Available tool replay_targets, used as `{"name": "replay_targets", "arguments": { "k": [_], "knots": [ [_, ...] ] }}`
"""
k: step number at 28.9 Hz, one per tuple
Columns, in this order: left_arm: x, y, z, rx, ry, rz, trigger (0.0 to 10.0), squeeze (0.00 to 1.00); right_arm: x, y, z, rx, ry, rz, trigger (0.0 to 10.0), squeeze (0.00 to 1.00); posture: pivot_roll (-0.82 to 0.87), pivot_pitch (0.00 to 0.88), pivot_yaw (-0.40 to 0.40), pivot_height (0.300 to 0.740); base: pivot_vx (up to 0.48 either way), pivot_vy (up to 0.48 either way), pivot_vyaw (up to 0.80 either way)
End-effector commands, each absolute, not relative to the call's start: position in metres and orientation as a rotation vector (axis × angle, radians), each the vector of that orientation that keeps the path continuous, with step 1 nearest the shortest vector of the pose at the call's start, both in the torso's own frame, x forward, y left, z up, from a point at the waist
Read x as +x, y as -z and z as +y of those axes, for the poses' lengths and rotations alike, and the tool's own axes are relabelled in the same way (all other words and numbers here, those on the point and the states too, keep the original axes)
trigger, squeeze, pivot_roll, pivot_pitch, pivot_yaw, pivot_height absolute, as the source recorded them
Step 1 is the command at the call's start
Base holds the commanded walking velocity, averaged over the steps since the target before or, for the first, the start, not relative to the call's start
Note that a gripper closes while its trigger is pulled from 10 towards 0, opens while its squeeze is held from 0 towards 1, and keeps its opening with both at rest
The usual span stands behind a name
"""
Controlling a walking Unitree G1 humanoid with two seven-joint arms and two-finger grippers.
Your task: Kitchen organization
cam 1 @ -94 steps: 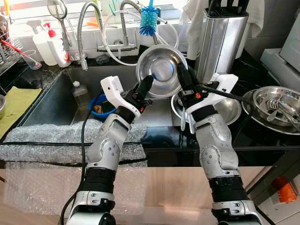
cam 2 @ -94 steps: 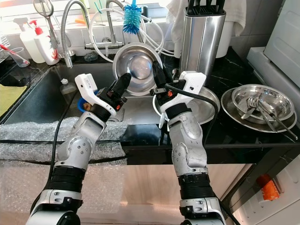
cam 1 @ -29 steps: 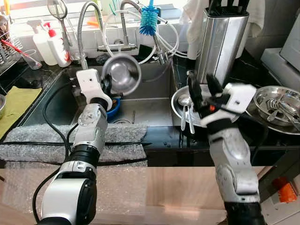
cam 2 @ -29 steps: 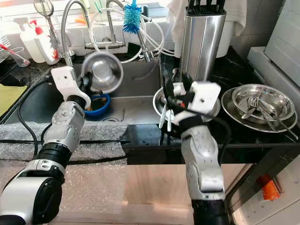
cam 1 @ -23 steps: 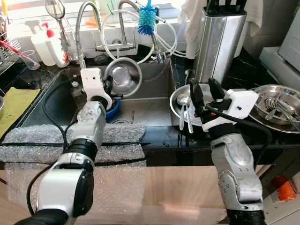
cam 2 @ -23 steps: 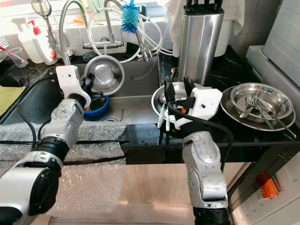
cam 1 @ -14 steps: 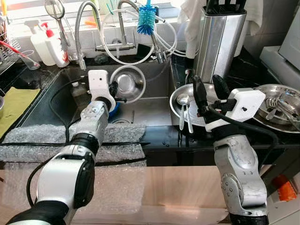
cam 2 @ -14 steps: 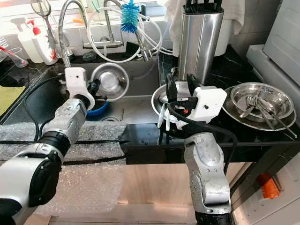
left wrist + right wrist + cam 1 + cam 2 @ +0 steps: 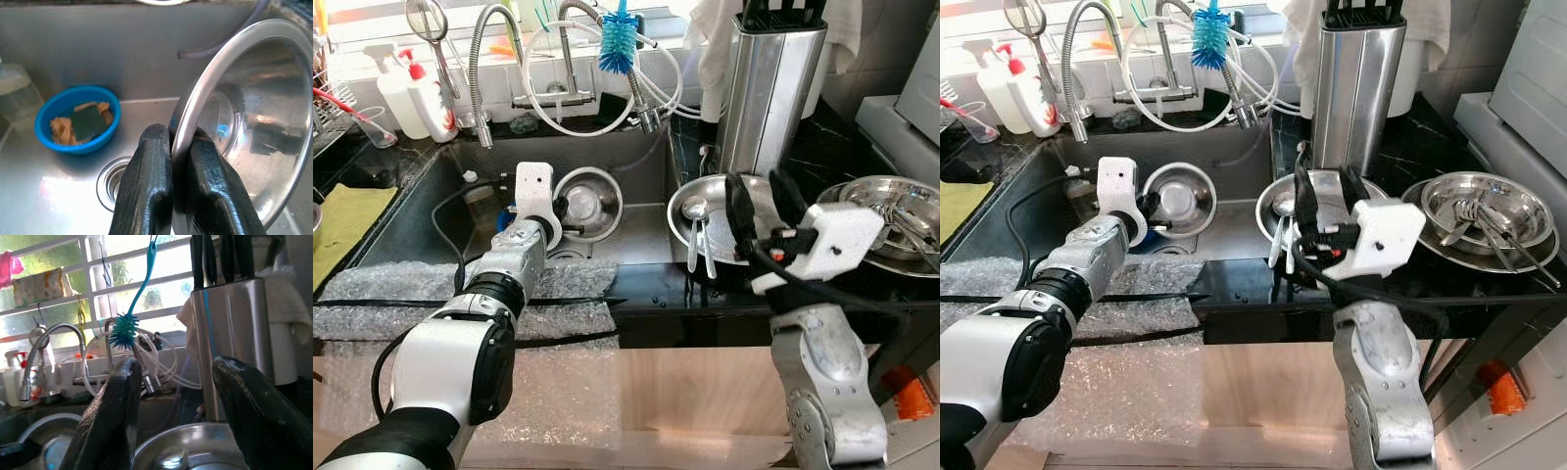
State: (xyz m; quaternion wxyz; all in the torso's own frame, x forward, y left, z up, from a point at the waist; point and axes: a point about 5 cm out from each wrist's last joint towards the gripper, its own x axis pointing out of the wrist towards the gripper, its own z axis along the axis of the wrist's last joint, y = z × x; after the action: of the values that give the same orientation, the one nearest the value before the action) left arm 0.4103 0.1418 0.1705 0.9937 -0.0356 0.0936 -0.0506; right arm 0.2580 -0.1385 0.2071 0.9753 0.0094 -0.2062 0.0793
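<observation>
A steel bowl hangs tilted low inside the sink, close to the basin floor. My left gripper is shut on its rim, one finger inside and one outside. Beside it in the basin lies a blue bowl holding a green sponge and scraps, near the drain. My right gripper stands open above the counter's front edge with nothing between its fingers. Just beyond it a steel plate carries spoons.
A steel knife block stands behind the plate. Stacked steel bowls with utensils sit at the right. Faucet, hoses and a blue brush rise behind the sink. Bubble wrap covers the front counter. Soap bottles stand at the back left.
My left gripper has carried the steel bowl down, deeper into the sink. My right gripper, still open, has drawn back to the right, away from the plate.
</observation>
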Motion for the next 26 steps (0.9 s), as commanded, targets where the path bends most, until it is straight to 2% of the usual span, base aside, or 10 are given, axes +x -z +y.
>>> {"name": "replay_targets", "arguments": {
  "k": [1,10,26],
  "knots": [
    [0.41,-0.167,0.148,-0.094,0.072,0.21,10.0,0.0,0.259,-0.2,-0.142,-0.006,-0.137,-0.401,10.0,0.0,-0.09,0.0,0.132,0.74,0.0,0.0,0.0],
    [0.407,-0.161,0.149,-0.095,0.087,0.206,10.0,0.0,0.263,-0.18,-0.169,-0.21,0.036,-0.424,10.0,0.0,-0.09,0.0,0.137,0.74,0.0,0.0,0.0],
    [0.406,-0.157,0.151,0.019,0.072,0.251,10.0,0.0,0.263,-0.159,-0.168,-0.213,0.069,-0.411,10.0,0.0,-0.08,0.027,0.149,0.74,0.0,0.0,0.0]
  ]
}}
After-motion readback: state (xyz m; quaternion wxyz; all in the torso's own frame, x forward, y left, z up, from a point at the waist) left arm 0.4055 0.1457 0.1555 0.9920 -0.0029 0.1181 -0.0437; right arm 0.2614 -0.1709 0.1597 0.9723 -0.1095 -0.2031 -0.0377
